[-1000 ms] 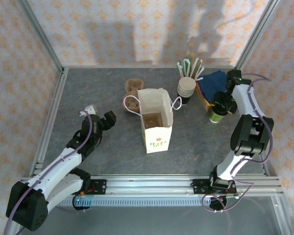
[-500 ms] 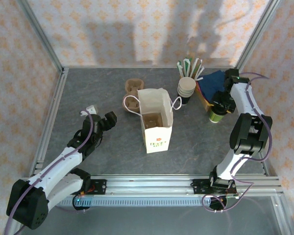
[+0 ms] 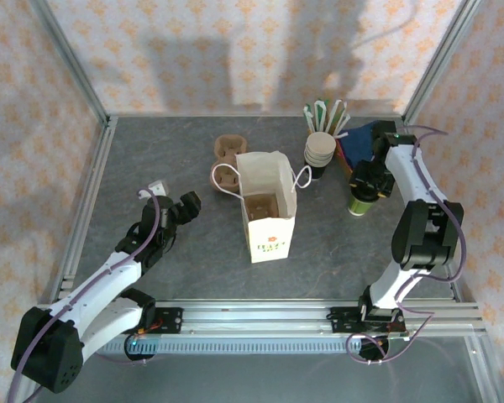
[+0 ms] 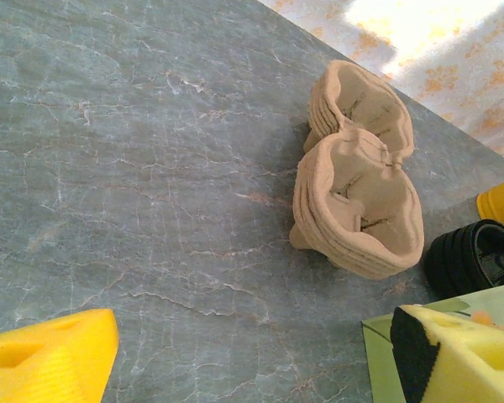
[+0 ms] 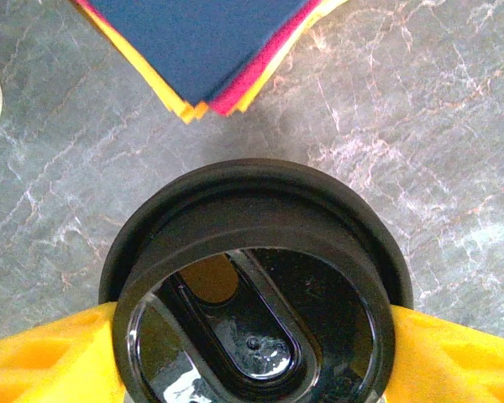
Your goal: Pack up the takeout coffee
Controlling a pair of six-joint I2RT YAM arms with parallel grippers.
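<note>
The takeout coffee (image 3: 359,204) stands at the right of the table, and its black lid (image 5: 256,311) sits between my yellow fingers (image 5: 42,361) in the right wrist view. My right gripper (image 3: 366,185) is shut on it from above, pads against both sides of the lid. The white paper bag (image 3: 269,220) stands open mid-table with a pulp carrier inside. My left gripper (image 3: 186,205) hangs open left of the bag, holding nothing; its fingertips (image 4: 55,357) frame bare table.
A stack of pulp carriers (image 3: 228,159) (image 4: 357,210) lies behind the bag. Nested cups (image 3: 319,151), stirrers (image 3: 326,113) and coloured napkins (image 3: 366,141) (image 5: 210,42) crowd the back right. The bag's green edge (image 4: 382,361) and a black lid stack (image 4: 475,256) are near my left gripper.
My right gripper has closed a little on the coffee and shifted left and toward the front with it, away from the napkins. The left arm has stayed put.
</note>
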